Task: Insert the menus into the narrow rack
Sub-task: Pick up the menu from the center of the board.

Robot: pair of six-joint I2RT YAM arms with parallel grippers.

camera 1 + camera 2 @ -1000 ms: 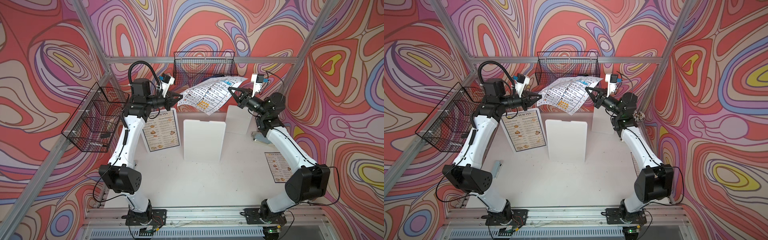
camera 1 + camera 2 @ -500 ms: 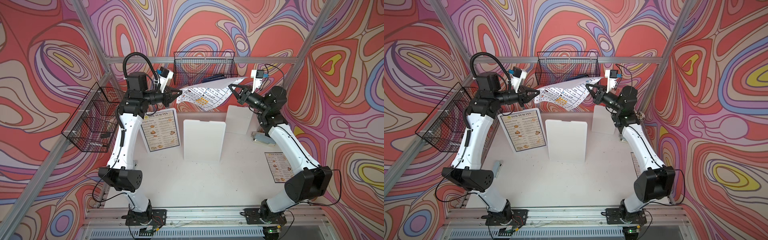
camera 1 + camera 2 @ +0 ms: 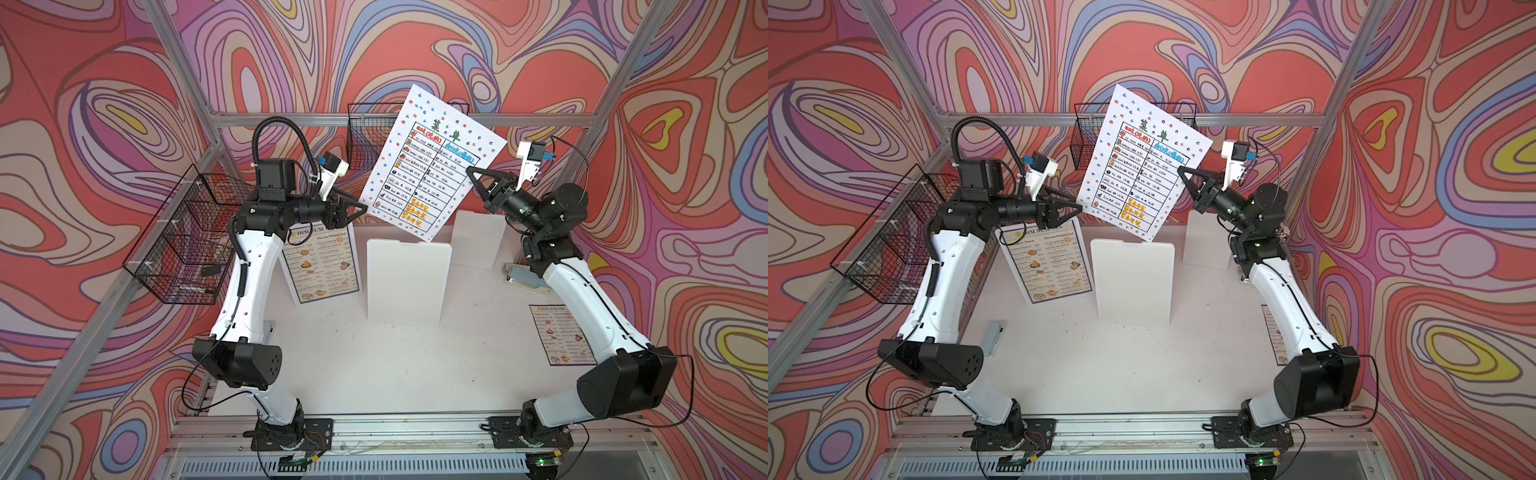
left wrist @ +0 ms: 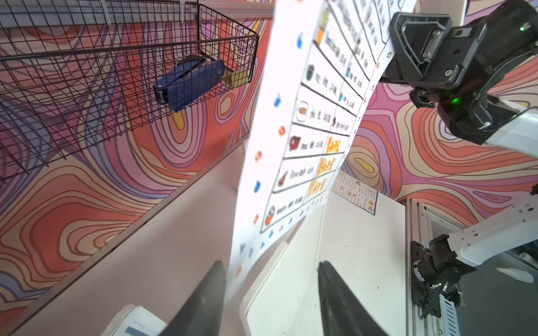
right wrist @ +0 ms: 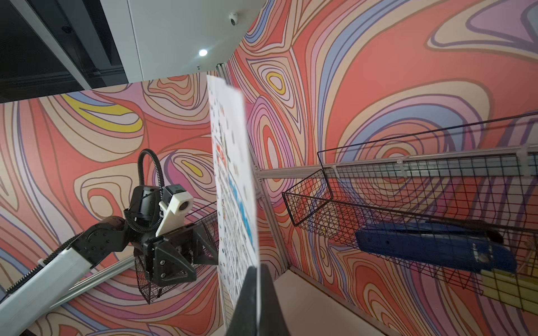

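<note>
Pinching one side edge of the white paper menu with a printed table and an icon-dotted border [image 3: 432,162] [image 3: 1144,166] in the right tool [image 3: 471,173] [image 3: 1181,171], fingers pressed together on the paper, well above the back edge of the white tabletop [image 3: 374,374]. Holding that sheet nearly upright in both top views, reaching higher than the black wire rack on the back rail [image 3: 363,137], instead of draping it low and curled between both arms as half a second before. Standing open with the left tool [image 3: 360,206] [image 3: 1076,208], no longer clamping the sheet's opposite edge as it was a second ago. Showing, in the left wrist view, two dark fingers [image 4: 208,296] spread wide, with the menu's lower corner hanging between them and nearer one of them; not possible to tell whether touching. Showing, in the right wrist view, the sheet edge-on, rising straight out of the closed right tool [image 5: 256,273].

Leaving the large dark-blue-bordered "DIM SUM INN" paper menu [image 3: 322,266] [image 3: 1046,262] propped upright near the back-left corner of the tabletop, unmoved, partly under the left arm. Leaving the smaller dark-blue-bordered paper menu [image 3: 559,334] flat by the right edge, likewise unmoved. Keeping a blue stapler [image 4: 189,81] inside the wire rack.
</note>
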